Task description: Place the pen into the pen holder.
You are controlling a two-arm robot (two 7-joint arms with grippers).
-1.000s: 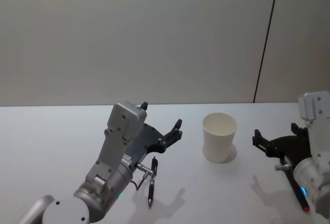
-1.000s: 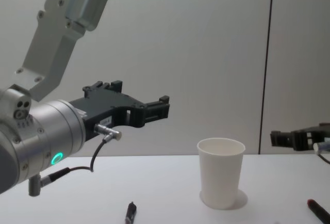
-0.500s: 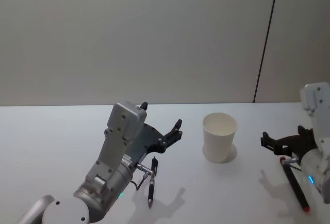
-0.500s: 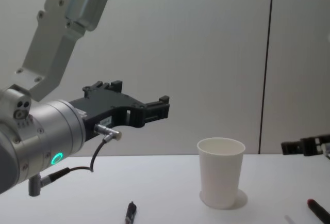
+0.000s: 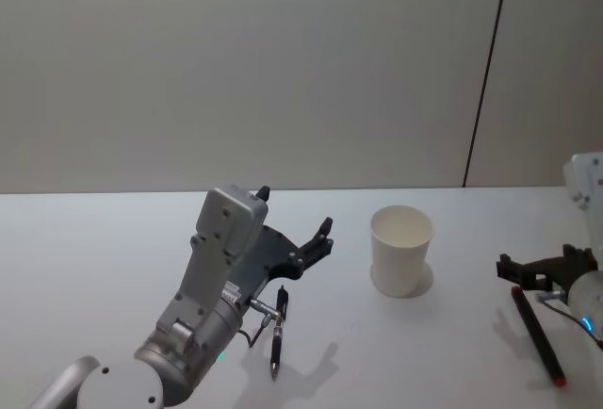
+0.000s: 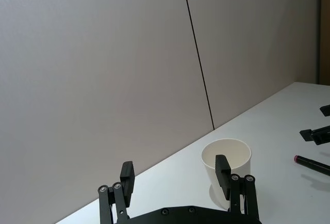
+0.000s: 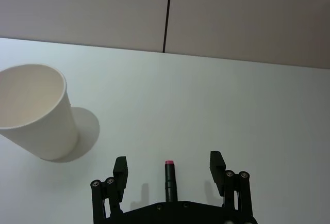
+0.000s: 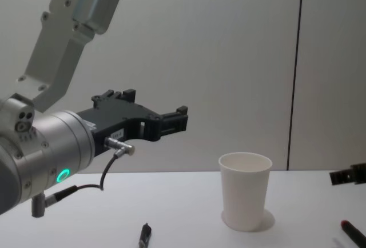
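My right gripper [image 7: 168,162] hangs over the red-tipped pen [image 5: 535,334], fingers apart, by the worktop's [image 5: 113,268] right edge. My left gripper [image 6: 174,167] hovers spread near the pen holder [image 5: 401,249].

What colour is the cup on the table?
The cup is plain white, inside and out. The chest view shows it best.
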